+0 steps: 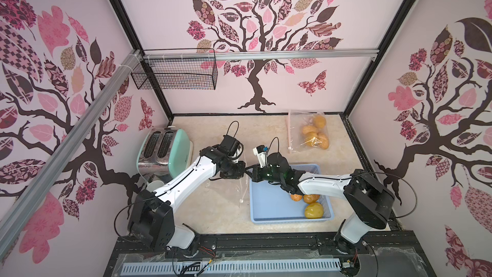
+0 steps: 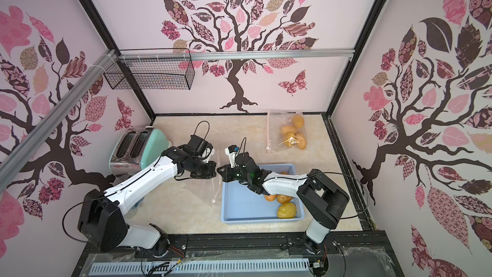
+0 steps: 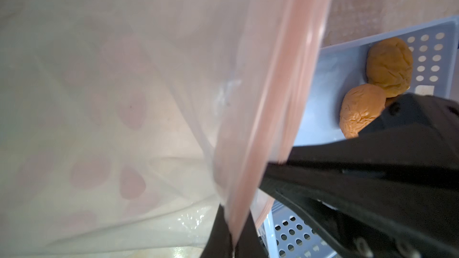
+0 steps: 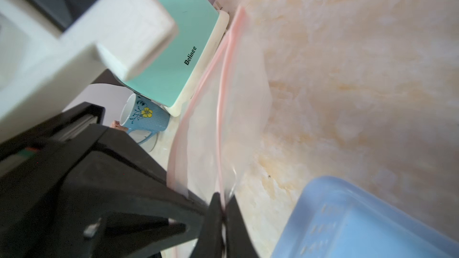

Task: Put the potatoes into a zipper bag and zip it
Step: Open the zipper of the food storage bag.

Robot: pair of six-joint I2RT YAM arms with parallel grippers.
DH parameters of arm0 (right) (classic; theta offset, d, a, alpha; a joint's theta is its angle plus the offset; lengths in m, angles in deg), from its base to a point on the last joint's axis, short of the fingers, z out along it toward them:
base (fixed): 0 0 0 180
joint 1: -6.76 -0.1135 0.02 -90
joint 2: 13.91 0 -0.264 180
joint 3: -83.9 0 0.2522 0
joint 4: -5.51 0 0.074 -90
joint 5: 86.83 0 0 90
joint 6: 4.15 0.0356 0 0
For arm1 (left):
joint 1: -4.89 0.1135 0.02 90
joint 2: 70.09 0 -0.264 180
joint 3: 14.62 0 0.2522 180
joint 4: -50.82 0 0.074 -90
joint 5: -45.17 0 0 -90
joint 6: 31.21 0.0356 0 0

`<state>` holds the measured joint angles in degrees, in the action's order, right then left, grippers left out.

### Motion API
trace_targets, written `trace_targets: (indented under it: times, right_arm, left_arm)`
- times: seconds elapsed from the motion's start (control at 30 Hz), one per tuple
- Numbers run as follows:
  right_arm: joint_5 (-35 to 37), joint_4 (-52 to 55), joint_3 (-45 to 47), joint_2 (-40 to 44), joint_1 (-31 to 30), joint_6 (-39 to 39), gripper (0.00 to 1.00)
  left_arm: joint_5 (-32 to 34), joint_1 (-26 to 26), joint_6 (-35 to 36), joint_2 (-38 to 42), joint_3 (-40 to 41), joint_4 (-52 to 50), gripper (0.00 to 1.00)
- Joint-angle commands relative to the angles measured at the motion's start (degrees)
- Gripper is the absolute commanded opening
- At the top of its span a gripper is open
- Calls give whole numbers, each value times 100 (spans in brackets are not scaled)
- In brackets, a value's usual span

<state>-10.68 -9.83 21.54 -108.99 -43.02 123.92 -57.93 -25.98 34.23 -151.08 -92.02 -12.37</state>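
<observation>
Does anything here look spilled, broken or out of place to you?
Nothing looks spilled or broken. One oddity: in the blue basket, one potato is smooth and yellow, unlike its wrinkled orange neighbours.

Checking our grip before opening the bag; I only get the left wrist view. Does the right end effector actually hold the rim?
Observer: Yes, the right wrist view shows the right end effector pinched shut on the pink zipper strip of the empty bag.
Operator: Just two potatoes in the basket?
Observer: No, in both top views a yellow potato also lies in the blue basket, beside two orange potatoes.
Operator: Any other bag?
Observer: A filled bag lies at the far edge of the table, on the right arm's side.
</observation>
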Motion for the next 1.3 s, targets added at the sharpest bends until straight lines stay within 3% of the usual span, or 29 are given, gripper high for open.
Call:
trace_targets:
  times: [0.0, 0.2, 0.4, 0.5, 0.63, 0.7, 0.73, 0.77, 0.8, 0.87, 1.07, 1.13, 1.2, 1.27]
  right_arm:
    - [-11, -304, -65, -81, -24, 202, 0]
    - [-13, -453, -59, -102, -30, 602, 0]
    - [-85, -554, -53, -192, -25, 814, 0]
    - [-154, -592, -36, -221, -23, 852, 0]
    - [-77, -513, 24, -131, -28, 762, 0]
    - [-78, -385, 19, -52, -20, 553, 0]
    - [-57, -188, -33, -1, -12, 395, 8]
    - [-58, 99, -121, 85, 20, 131, 31]
    - [-42, 447, -201, 188, 66, -153, 45]
    - [448, 1248, -290, 588, 154, -772, 60]
    - [2325, 3062, -254, 1824, 179, -1742, 70]
    - [2757, 3587, -128, 2201, 210, -1732, 71]
    - [3028, 4043, 61, 2608, 240, -1551, 69]
    - [3097, 4408, 289, 3006, 249, -1472, 68]
  left_arm:
    - [154, -15, -347, 451, 435, 426, 5]
    - [423, -50, -1017, 1132, 1388, 1428, 14]
    - [631, -303, -1375, 1315, 1890, 2025, 22]
    - [912, -333, -1394, 1322, 1888, 1988, 18]
    - [1123, -332, -1356, 1406, 1881, 1928, 0]
    - [1293, -331, -1214, 1507, 1760, 1717, 0]
    - [1483, -338, -1083, 1589, 1582, 1464, 0]
    - [1723, -332, -919, 1679, 1354, 1142, 0]
    - [1915, -332, -772, 1750, 1121, 821, 0]
    - [2490, -323, -393, 1815, 551, 23, 0]
    - [3934, 6, 382, 1646, -736, -1932, 0]
    - [3917, 385, 541, 1497, -1108, -2336, 0]
    - [3907, 437, 592, 1381, -1245, -2462, 0]
    - [3467, 434, 575, 1358, -1114, -2283, 0]
